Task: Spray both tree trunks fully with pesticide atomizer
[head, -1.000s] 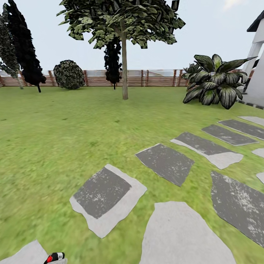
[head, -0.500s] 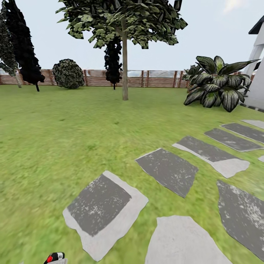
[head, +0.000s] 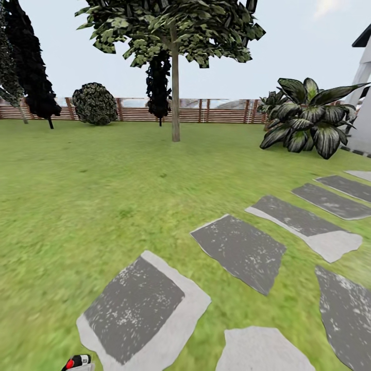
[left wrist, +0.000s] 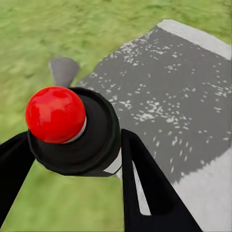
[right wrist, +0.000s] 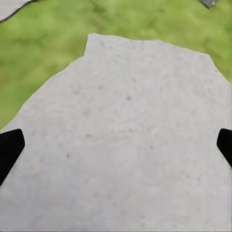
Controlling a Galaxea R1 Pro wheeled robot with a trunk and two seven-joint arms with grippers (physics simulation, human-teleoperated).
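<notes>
My left gripper [left wrist: 72,159] is shut on the pesticide atomizer [left wrist: 72,130], a dark bottle with a round red top, held between its two black fingers [left wrist: 145,179] above a grey paving stone. The atomizer's red top [head: 76,362] peeks in at the bottom edge of the head view. A tree [head: 172,31] with a straight grey-tan trunk [head: 175,100] stands far ahead on the lawn before the fence. My right gripper [right wrist: 116,147] is open over a pale stone slab [right wrist: 121,145], with only its black fingertips [right wrist: 8,150] showing at the picture's sides.
Grey stone slabs [head: 139,309] run across the grass from near me toward the right. A broad-leaved plant [head: 309,118] stands at the right by a white wall [head: 360,123]. A round bush [head: 95,104], black cypress-like trees [head: 31,62] and the slat fence [head: 216,111] line the far side.
The whole head view has shifted: the slabs have slid down and toward me and the tree looks slightly nearer, so the camera is moving forward. The atomizer stays held.
</notes>
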